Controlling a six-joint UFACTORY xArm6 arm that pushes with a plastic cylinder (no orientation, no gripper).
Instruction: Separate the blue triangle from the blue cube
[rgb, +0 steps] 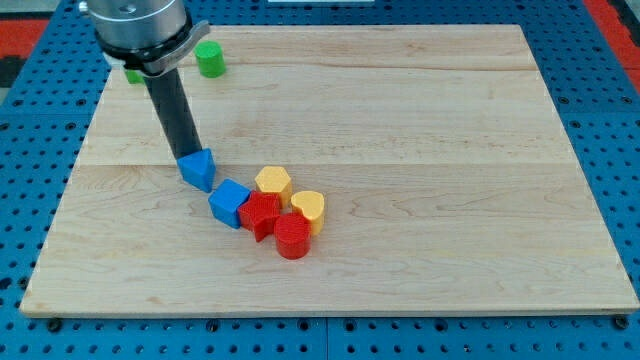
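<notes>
The blue triangle (199, 169) lies left of the board's middle. My tip (190, 153) rests against its upper left edge. The blue cube (229, 203) sits just below and right of the triangle, nearly touching its corner. The cube leans against a cluster of blocks on its right: a red star (261, 215), a yellow hexagon (273, 183), a yellow heart (309, 209) and a red cylinder (293, 238).
A green cylinder (210, 59) stands near the board's top left. Another green block (133, 74) is partly hidden behind the arm at the top left edge. The wooden board (420, 130) lies on a blue pegboard (600, 60).
</notes>
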